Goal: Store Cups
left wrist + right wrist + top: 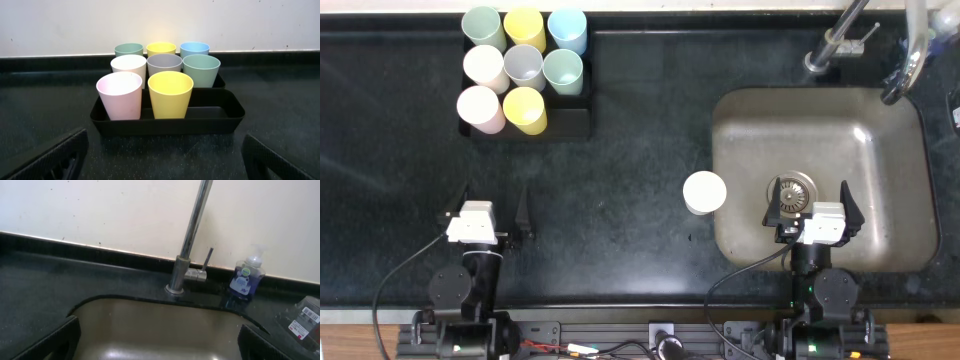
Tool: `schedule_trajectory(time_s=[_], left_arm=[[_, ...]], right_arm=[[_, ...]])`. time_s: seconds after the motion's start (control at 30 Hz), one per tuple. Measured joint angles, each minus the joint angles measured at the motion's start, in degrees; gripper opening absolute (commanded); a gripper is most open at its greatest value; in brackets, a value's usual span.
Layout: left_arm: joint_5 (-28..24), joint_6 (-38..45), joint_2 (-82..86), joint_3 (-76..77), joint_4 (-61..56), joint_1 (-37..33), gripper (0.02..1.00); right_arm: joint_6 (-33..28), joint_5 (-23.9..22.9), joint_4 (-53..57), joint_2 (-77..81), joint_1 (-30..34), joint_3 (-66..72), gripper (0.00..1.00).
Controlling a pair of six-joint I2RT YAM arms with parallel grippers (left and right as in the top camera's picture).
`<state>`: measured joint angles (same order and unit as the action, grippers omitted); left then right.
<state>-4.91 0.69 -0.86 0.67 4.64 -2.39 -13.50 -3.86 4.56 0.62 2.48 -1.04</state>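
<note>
Black desk (620,120): white cup (704,192) sits just beside sink (740,130) rim. Left hand (492,208), right hand (811,200) both released, empty. Risk: clumsy pinch likely knocks cup into sink.

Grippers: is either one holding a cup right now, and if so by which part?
Nothing is held. The left gripper and right gripper are both open and empty; the white cup stands untouched on the counter beside the sink.

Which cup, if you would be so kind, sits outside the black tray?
The white cup alone on the countertop beside the sink; the rest sit in the tray.
</note>
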Motion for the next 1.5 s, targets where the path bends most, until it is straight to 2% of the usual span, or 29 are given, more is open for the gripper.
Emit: schedule_trajectory(time_s=[1.33, 1.4, 1.5], left_arm=[[0.0, 0.8, 0.0, 0.0, 0.0, 0.0, 1.000], [0.0, 0.8, 0.0, 0.0, 0.0, 0.0, 1.000], [0.0, 0.8, 0.0, 0.0, 0.0, 0.0, 1.000]], right_arm=[[0.2, 0.8, -1.3, 0.0, -0.2, 0.0, 0.998], [0.2, 1.0, 0.8, 0.1, -0.7, -1.3, 0.998], [0.4, 1.1, 10.1, 2.0, -1.2, -9.2, 0.998]])
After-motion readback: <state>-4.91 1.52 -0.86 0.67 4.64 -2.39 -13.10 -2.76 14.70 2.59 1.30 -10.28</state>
